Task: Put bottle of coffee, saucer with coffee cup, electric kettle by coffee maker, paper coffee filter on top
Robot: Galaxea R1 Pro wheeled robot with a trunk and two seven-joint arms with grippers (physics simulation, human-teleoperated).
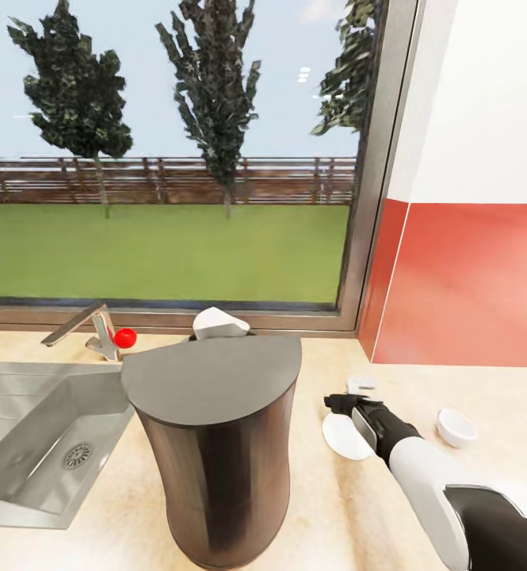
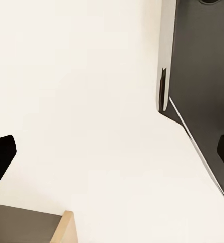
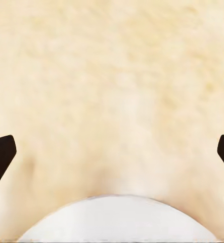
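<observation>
The tall dark coffee maker (image 1: 215, 452) stands on the beige kitchen countertop (image 1: 326, 515) beside the sink. A white paper coffee filter (image 1: 219, 323) rests at the far edge of its flat top. To its right lies the white saucer (image 1: 341, 440), partly covered by my right gripper (image 1: 341, 403), which hovers open just over it. In the right wrist view the saucer's rim (image 3: 117, 220) lies between the spread fingertips (image 3: 1, 152). The white coffee cup (image 1: 456, 427) sits on the counter further right, apart from the saucer. My left gripper (image 2: 112, 152) is open and holds nothing. The bottle of coffee and electric kettle are out of view.
A steel sink (image 1: 25, 444) with a tap (image 1: 89, 329) and a red knob (image 1: 124, 338) lies left of the coffee maker. A small white piece (image 1: 361, 385) sits just beyond my right gripper. A window and a red wall (image 1: 469, 285) bound the counter. A dark panel (image 2: 203, 76) shows by the left gripper.
</observation>
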